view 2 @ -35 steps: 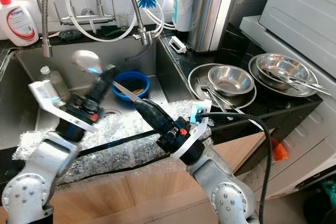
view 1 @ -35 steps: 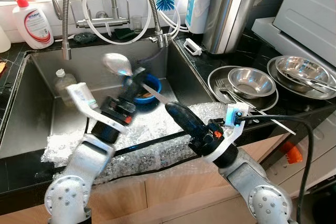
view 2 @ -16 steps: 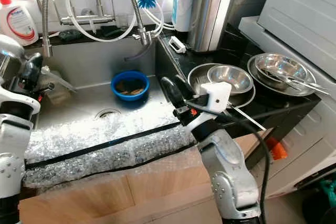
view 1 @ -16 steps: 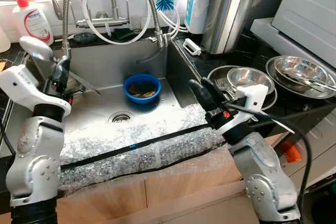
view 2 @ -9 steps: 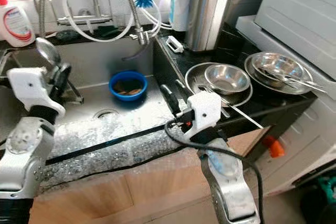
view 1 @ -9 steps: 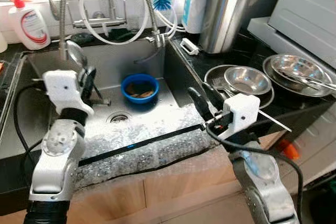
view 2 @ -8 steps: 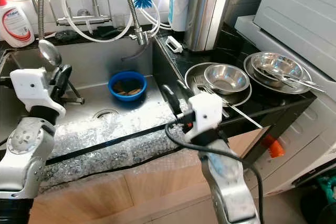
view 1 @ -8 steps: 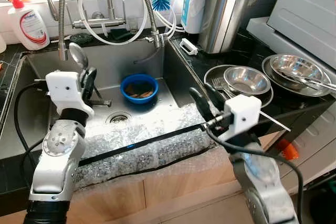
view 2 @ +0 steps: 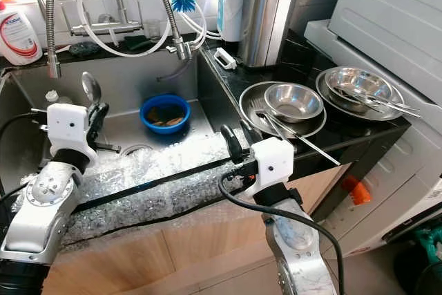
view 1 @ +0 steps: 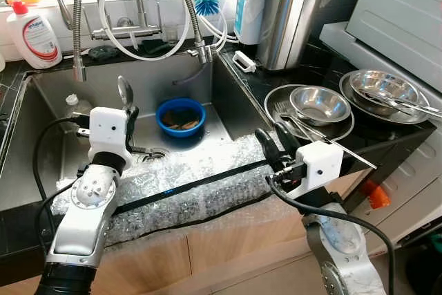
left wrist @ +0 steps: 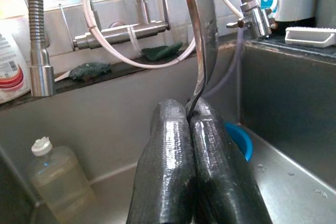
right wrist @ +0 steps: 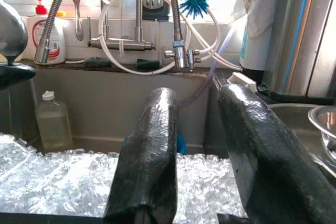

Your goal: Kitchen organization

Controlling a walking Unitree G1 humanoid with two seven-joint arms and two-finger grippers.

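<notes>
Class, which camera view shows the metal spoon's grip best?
The left wrist view: the shiny metal spoon sits pinched between the left gripper jaws. Both eye views show its bowl sticking up; the right wrist view catches just the bowl.

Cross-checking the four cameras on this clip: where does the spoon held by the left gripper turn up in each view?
Left eye view: spoon upright above the left gripper, over the sink.
Right eye view: the bowl end stands at upper left.
Left wrist view: it rises from between the shut fingers.
Right wrist view: its bowl sits at the left edge.
Shared landmark: the blue bowl in the sink.
</notes>
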